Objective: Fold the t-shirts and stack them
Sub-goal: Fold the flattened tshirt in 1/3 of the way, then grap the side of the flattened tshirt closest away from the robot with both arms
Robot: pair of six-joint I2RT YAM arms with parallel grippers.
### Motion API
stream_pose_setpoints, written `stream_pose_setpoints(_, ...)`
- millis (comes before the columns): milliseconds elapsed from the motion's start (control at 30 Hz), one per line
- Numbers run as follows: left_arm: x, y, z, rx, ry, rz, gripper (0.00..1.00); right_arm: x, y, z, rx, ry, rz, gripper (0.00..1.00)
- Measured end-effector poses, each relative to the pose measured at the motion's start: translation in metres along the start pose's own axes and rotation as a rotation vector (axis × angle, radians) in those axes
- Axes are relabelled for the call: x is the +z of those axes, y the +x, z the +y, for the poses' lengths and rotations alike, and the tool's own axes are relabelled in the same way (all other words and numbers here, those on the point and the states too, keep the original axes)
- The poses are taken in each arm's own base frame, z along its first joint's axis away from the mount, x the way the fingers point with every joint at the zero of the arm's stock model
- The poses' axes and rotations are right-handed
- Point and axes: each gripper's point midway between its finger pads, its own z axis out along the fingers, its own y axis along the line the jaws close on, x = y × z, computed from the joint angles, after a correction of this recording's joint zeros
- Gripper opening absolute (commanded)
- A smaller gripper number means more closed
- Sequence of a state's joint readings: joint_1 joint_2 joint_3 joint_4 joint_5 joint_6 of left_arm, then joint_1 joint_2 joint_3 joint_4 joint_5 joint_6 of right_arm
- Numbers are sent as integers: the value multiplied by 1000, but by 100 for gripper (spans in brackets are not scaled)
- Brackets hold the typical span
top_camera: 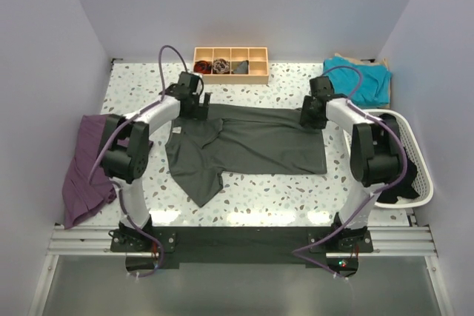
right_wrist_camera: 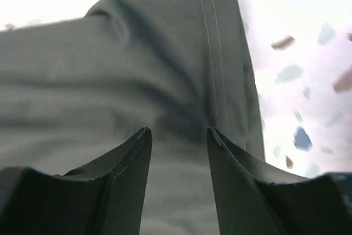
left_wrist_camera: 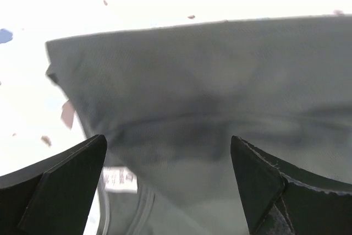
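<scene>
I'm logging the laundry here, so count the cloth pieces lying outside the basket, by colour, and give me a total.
charcoal grey t-shirt: 1
teal t-shirt: 1
purple cloth: 1
small red cloth: 1
small patterned cloth: 1
small grey cloth: 1
Total: 6

charcoal t-shirt (top_camera: pixel 252 146): spread centre (left part rumpled) | teal t-shirt (top_camera: pixel 361 79): bunched far-right
</scene>
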State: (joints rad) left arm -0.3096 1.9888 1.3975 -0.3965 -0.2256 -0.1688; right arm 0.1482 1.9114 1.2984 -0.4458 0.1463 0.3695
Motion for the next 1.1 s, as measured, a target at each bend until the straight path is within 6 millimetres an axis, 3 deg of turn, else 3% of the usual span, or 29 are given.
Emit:
stream_pose_setpoints(133, -51, -14, 1, -25, 60, -99, 100, -45, -10, -4, 15, -36, -83, 52)
stream_pose_setpoints(233, -103, -26, 0, -76, 138, -225, 100, -81, -23, -4, 39, -69, -170, 54)
stream_pose_setpoints(333, -135, -12, -8, -135, 229, -307, 100, -99, -7, -11, 69, -85, -189, 54)
stream_pose_setpoints(433, -140, 37, -25, -169, 289, -266, 100, -96, 39, -25, 99, -69, -118, 54)
stream_pose_setpoints(567, -138, 124, -56, -173, 347, -123, 98, -92, 111, -47, 133, -35, -3, 55)
stream_pose_setpoints(633, -142, 152, -60, -191, 365, -90, 97, -96, 133, -55, 147, -26, 18, 56)
stream_pose_setpoints(733, -151, 167, -56, -243, 380, -107, 96, -107, 145, -61, 176, -35, 0, 56)
stream_pose_setpoints(900, -162, 169, -51, -302, 393, -153, 91, -117, 143, -62, 227, -41, -30, 56)
stream_pose_setpoints(1100, -158, 183, -53, -320, 393, -121, 84, -117, 151, -68, 280, 2, -6, 58)
